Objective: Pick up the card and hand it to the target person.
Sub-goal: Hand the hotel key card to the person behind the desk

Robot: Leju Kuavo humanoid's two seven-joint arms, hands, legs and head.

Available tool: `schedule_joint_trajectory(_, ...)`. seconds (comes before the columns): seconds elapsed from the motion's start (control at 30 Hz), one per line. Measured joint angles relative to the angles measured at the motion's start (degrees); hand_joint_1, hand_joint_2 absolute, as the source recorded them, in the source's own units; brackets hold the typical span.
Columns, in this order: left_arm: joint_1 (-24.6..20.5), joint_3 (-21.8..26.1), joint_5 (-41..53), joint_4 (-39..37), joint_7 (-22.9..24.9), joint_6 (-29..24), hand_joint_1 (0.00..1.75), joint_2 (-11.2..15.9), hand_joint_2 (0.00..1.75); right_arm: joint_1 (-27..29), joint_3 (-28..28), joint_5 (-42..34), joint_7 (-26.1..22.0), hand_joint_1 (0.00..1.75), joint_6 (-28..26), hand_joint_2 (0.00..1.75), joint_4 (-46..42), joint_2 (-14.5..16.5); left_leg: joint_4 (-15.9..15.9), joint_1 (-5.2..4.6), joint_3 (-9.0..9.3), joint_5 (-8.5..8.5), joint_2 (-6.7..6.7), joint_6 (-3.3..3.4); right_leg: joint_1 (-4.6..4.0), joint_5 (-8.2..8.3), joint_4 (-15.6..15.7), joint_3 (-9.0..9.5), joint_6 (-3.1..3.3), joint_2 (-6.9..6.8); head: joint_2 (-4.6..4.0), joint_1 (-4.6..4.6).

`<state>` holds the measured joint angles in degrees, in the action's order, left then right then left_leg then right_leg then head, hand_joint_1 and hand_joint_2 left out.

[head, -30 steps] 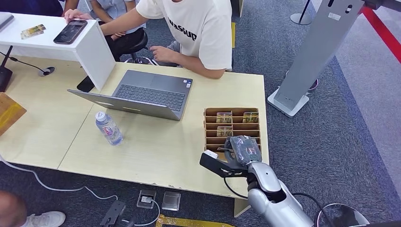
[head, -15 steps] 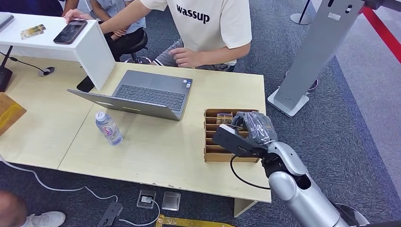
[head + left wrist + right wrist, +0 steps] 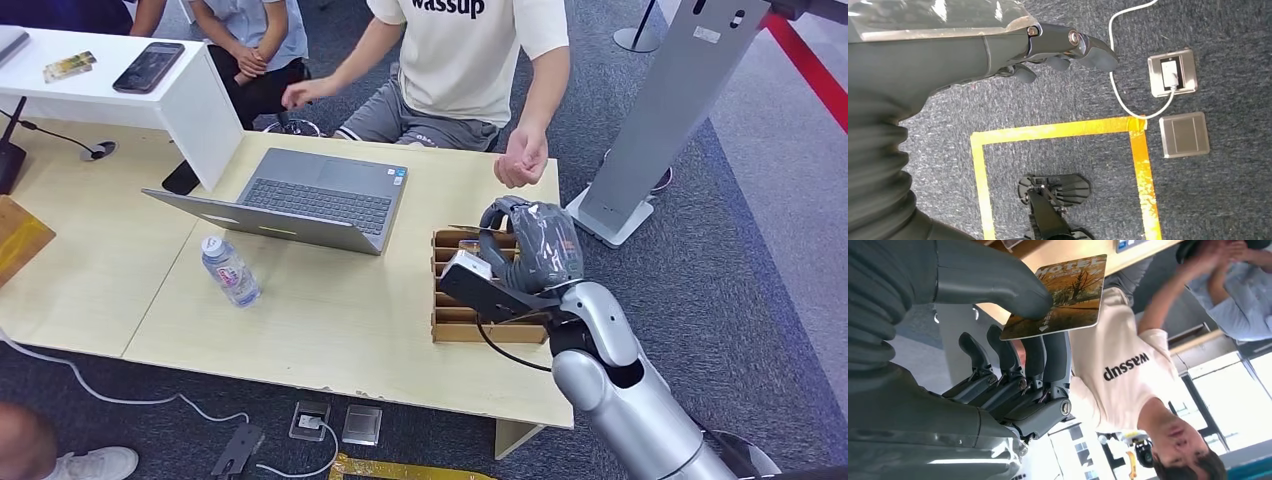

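A pale wooden table (image 3: 330,320) stands on grey-blue carpet (image 3: 740,260) marked with yellow tape (image 3: 1058,131), a white shelf unit (image 3: 205,110) at its far-left corner.

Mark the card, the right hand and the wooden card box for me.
card (image 3: 1060,292), right wrist view, middle of its printed face.
right hand (image 3: 530,250), head view, back of the hand.
wooden card box (image 3: 455,325), head view, near wall.

We see one laptop (image 3: 300,200), one water bottle (image 3: 230,271), one phone (image 3: 149,67), one wooden card box (image 3: 452,322), several cards and two floor sockets (image 3: 1173,73).
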<state>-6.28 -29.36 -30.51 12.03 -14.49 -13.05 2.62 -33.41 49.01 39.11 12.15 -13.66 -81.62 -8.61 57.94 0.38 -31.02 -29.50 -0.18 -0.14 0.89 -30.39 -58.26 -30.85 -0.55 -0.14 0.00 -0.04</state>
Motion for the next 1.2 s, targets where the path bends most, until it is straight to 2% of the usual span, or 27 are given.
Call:
schedule_joint_trajectory(0.17,-0.41,-0.99,-0.11,-0.01,0.07,0.0,0.0,-0.24,1.75,-1.41,-0.13,-2.14,-6.83,1.47,-9.15,1.75,7.06,2.77,0.0,0.0,0.0,0.01,0.0,-0.01,0.0,0.0,-0.01,0.0,0.0,0.0,0.0,-0.02)
schedule_joint_trajectory(0.3,-0.5,-1.6,-0.56,0.0,0.02,0.0,0.0,-0.38,1.75,-2.13,-0.19,-2.8,-9.14,1.47,-13.44,1.75,12.09,4.67,0.0,0.0,0.0,0.01,-0.01,-0.01,0.0,0.0,-0.01,-0.01,0.0,0.0,0.0,-0.02)
schedule_joint_trajectory(0.73,-0.34,-2.66,-1.61,-0.01,-0.52,0.0,0.0,-0.42,1.75,-2.81,-0.14,-0.36,-8.92,1.47,-17.49,1.75,20.78,7.64,0.0,0.0,0.0,0.01,-0.01,-0.01,0.0,0.0,-0.01,-0.01,0.0,0.0,0.0,0.0)
schedule_joint_trajectory(0.93,-0.36,-3.16,-1.86,-0.01,-0.57,0.0,0.0,-0.42,1.75,-3.25,-0.11,9.29,-5.84,1.47,-24.46,1.75,23.01,7.88,0.0,0.0,0.01,0.01,-0.01,-0.01,0.0,0.0,0.0,-0.01,0.0,0.0,0.0,0.01)
schedule_joint_trajectory(1.03,-0.37,-3.51,-1.99,-0.01,-0.57,0.0,0.0,-0.42,1.75,-3.27,-0.44,13.55,-5.17,1.47,-25.43,1.75,23.71,7.97,0.0,0.0,0.01,0.01,-0.01,-0.01,0.0,0.0,0.0,-0.01,0.0,0.0,0.0,0.01)
schedule_joint_trajectory(1.17,-0.37,-4.05,-2.08,-0.01,-0.57,0.0,0.0,-0.42,1.75,-3.26,-0.86,14.16,-5.87,0.0,-25.52,1.75,24.52,8.11,0.0,0.0,0.01,0.01,0.0,-0.01,0.0,0.0,0.0,-0.02,0.0,0.0,0.0,0.02)
schedule_joint_trajectory(1.2,-0.37,-4.11,-2.08,-0.01,-0.57,0.0,0.0,-0.42,1.75,-3.26,-0.95,13.81,-6.16,0.0,-25.54,1.75,24.71,8.17,0.0,0.0,0.01,0.01,0.0,-0.01,0.0,0.0,0.0,-0.02,0.0,0.0,0.0,0.02)
